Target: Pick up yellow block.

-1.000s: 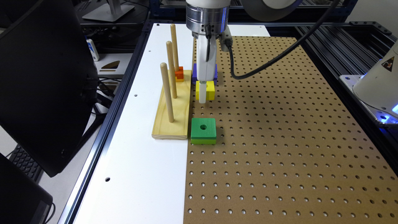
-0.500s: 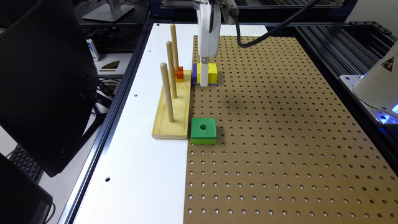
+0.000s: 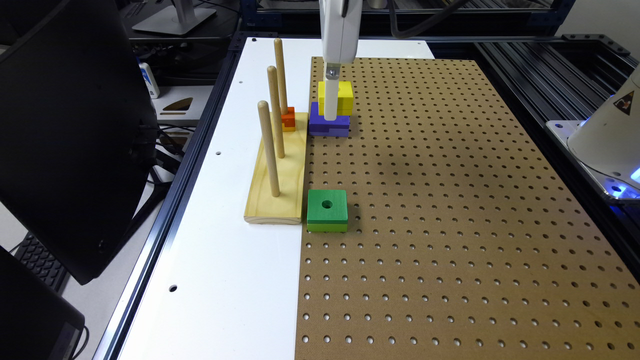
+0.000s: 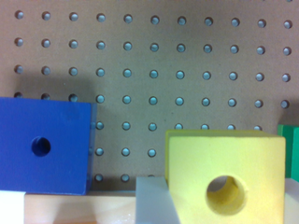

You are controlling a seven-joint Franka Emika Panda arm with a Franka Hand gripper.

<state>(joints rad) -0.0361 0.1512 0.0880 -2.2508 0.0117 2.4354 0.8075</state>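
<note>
Up went the yellow block (image 3: pixel 340 97), lifted off the pegboard (image 3: pixel 450 200) since a second before, clamped in the tool (image 3: pixel 331 111) above the purple block (image 3: pixel 327 126), at twelve o'clock from the green block (image 3: pixel 327 210). It looked light, hard and smooth, best squeezed on flat sides.

Even, bright overhead light fills the exterior view, and the white surface (image 3: pixel 225 240) beside the pegboard (image 3: pixel 450 225) glares a little. The green block (image 3: pixel 327 210) and purple block (image 3: pixel 327 125) throw short soft shadows onto the board. In the wrist view everything is slightly soft, and the close yellow block (image 4: pixel 224 177) looks blurred at its edges.
</note>
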